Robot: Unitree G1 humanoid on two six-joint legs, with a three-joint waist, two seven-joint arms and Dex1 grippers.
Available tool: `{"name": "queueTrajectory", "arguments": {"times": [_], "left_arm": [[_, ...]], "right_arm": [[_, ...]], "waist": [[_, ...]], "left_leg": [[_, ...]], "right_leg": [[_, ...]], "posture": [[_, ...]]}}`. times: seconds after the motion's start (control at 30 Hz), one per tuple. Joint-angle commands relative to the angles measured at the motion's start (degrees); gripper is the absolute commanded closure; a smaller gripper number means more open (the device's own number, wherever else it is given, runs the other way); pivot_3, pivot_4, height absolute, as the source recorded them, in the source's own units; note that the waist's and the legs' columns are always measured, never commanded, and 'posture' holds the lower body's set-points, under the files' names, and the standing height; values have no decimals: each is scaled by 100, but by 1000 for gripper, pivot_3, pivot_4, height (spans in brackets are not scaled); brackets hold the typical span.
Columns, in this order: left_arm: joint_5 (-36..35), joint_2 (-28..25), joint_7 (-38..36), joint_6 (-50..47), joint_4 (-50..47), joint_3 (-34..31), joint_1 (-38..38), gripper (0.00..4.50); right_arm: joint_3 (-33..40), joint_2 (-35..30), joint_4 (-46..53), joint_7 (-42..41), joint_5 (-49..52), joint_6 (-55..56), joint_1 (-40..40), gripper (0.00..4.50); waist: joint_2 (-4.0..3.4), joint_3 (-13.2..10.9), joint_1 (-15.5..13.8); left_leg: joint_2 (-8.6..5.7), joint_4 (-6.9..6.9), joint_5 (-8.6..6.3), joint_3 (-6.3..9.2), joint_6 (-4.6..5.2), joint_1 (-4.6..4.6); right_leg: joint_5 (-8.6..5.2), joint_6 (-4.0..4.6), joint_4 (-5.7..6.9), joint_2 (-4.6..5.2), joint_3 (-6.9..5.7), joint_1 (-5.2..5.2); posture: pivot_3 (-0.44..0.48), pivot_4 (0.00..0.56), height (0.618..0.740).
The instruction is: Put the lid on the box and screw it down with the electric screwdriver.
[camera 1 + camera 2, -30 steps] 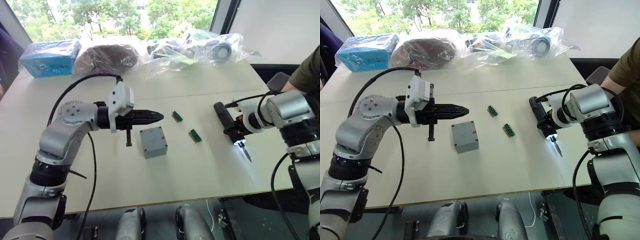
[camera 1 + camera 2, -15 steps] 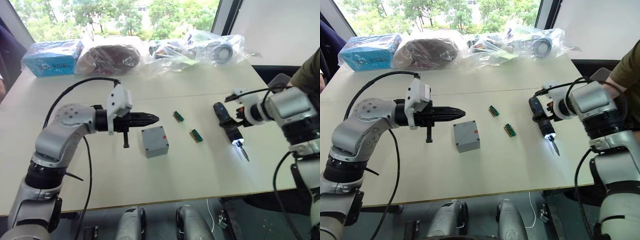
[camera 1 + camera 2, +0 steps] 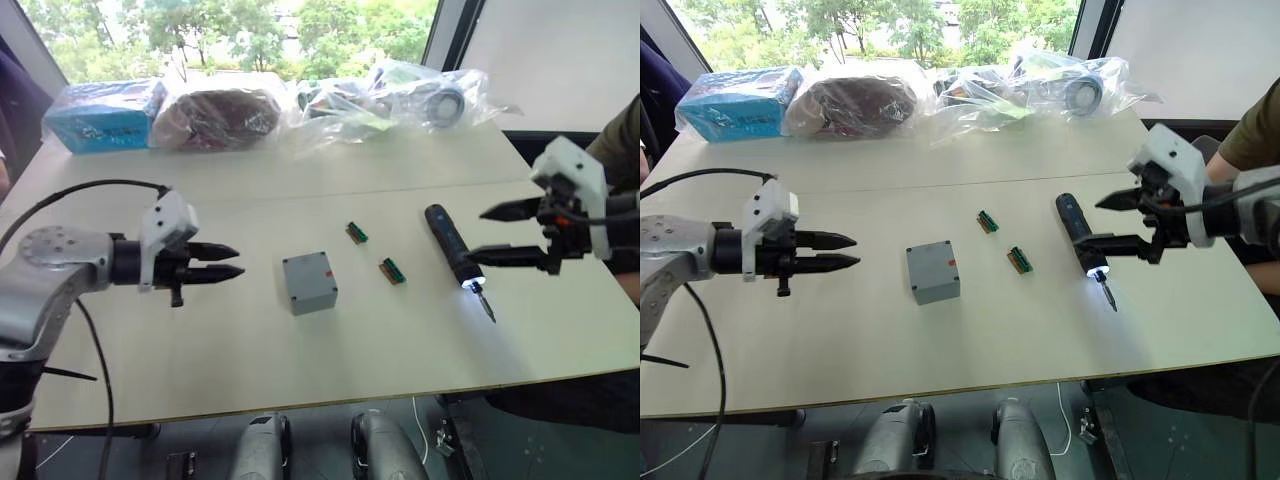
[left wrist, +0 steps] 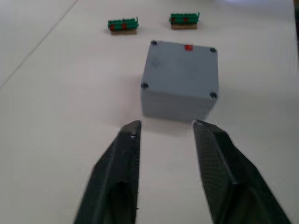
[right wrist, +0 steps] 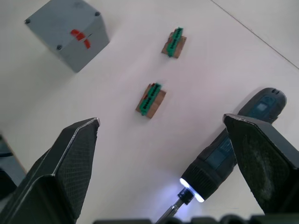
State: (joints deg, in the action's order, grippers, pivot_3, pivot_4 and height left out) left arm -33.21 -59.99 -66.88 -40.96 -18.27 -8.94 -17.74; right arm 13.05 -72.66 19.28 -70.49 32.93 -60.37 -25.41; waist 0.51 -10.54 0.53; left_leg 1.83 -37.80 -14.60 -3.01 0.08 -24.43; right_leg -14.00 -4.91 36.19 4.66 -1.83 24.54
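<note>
With fingers spread wide and nothing between them, right gripper [image 3: 1106, 222] hovers above the table [image 3: 970, 345], just to the right of the electric screwdriver [image 3: 1077, 233]. Holds nothing; both black fingers [image 5: 60, 172] apart on either side of the tool in the right wrist view, not touching it. Electric screwdriver lying flat on the table, well right of the box [image 3: 932, 271], thin bit pointing toward the near table edge, light at the tip lit. Left gripper [image 3: 848, 251] well left of the box, level with it, fingers parted slightly and empty, tips aimed at the box. Box resting on the table, lid [image 4: 181, 69] already seated on top, corner screw points visible in the left wrist view, small red mark at one edge. Whether screws are driven home: cannot tell. Two green-and-brown connector blocks [image 3: 986, 221] [image 3: 1017, 260] lying between the box and the electric screwdriver, apart from both. Beyond the box, along the far table edge: blue package [image 3: 735, 100], dark bagged item [image 3: 848, 104], clear plastic bags [image 3: 1040, 85].
</note>
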Motion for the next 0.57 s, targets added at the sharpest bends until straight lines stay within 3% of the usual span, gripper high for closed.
{"name": "queueTrajectory", "arguments": {"times": [0.03, 0.13, 0.37, 0.57], "left_arm": [[-333, -335, -170, -226, -268, -681, 206, 1139], [-320, -600, -346, -217, -239, -1003, 563, 11], [-311, -882, -569, -93, -169, -1467, 866, 11], [-211, -884, -608, 125, -108, -1438, 870, 11]], "right_arm": [[969, -129, 420, -319, 28, 410, 755, 0], [1424, -165, 556, -506, -137, 690, 1436, 0], [1938, -347, 444, -688, -221, 916, 1953, 0], [1940, -406, 360, -649, -253, 1040, 2030, 0]], "waist": [[1, 0, -4], [2, 1, -1], [-4, -2, 0], [-3, -1, 0]], "left_leg": [[0, -4, 0, 1, 0, -2], [1, -10, 0, 1, 0, 1], [0, -11, 0, -5, -1, 6], [-1, -11, 0, -5, -1, 6]], "right_leg": [[-2, 3, -1, 0, -1, 0], [-7, 12, 1, 0, -1, -4], [-9, 17, 2, 0, 1, -6], [-9, 18, 2, 1, 2, -6]], "posture": [[0, 150, 740], [0, 150, 740], [0, 150, 740], [0, 150, 740]]}}
